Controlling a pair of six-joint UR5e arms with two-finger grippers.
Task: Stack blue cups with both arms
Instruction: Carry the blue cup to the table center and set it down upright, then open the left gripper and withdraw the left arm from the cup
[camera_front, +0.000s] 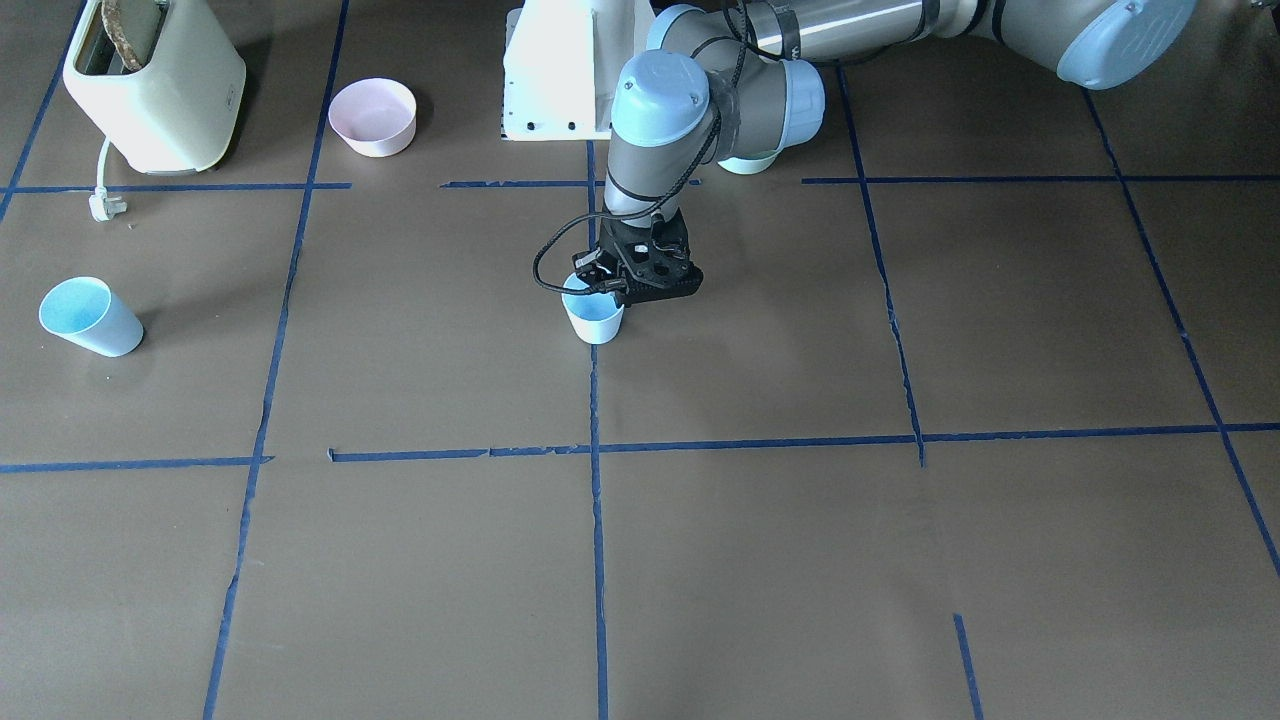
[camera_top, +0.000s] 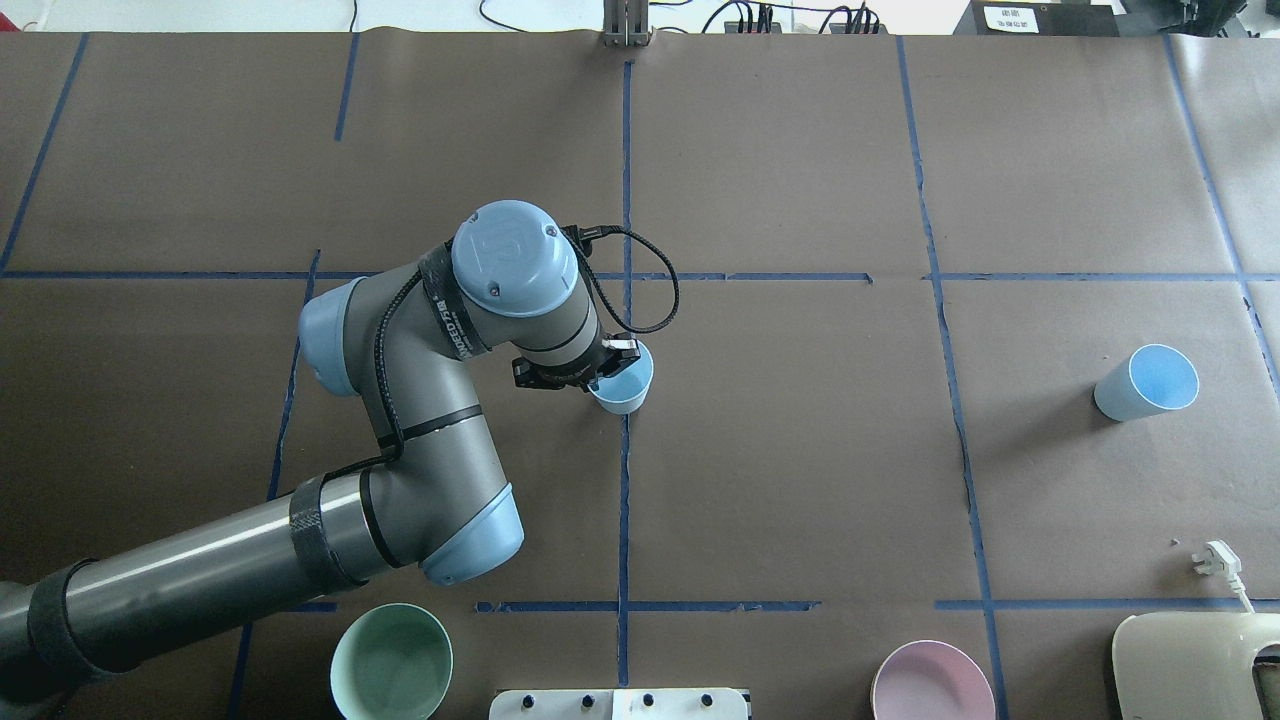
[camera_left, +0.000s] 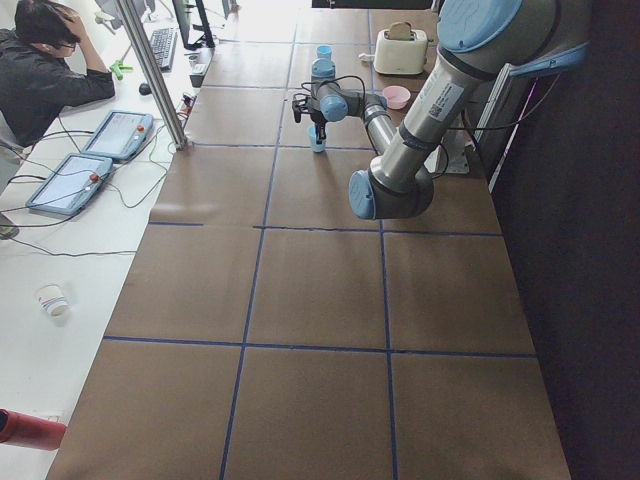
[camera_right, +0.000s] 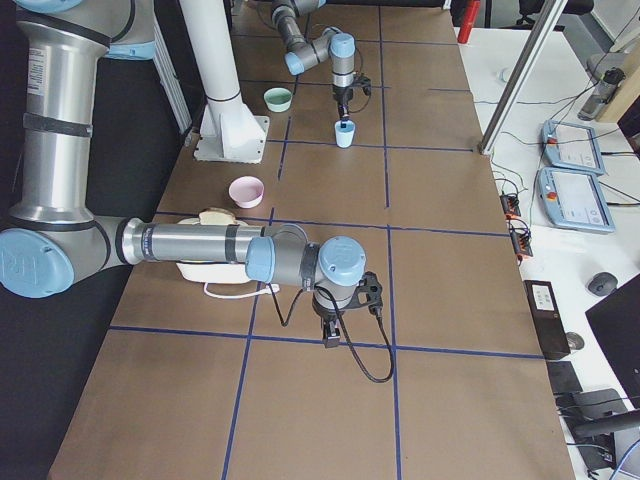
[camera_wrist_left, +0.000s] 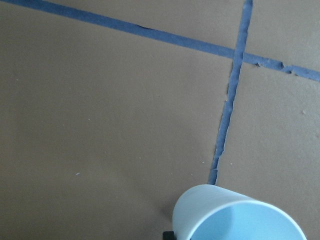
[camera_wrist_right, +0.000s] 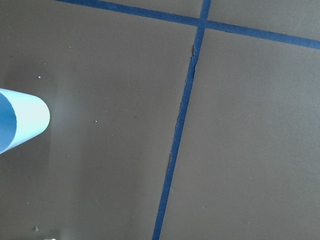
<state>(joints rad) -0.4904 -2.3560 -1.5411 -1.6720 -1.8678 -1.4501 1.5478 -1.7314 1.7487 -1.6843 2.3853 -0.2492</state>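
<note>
The left gripper (camera_front: 606, 287) is clamped on the rim of one blue cup (camera_front: 596, 320), which stands upright on the table (camera_front: 800, 560) directly beneath it, on a blue tape line (camera_front: 597, 420). The other blue cup (camera_front: 90, 317) sits well apart from that gripper, close beside the right gripper (camera_right: 331, 338). The right gripper's fingers are parted.
</note>
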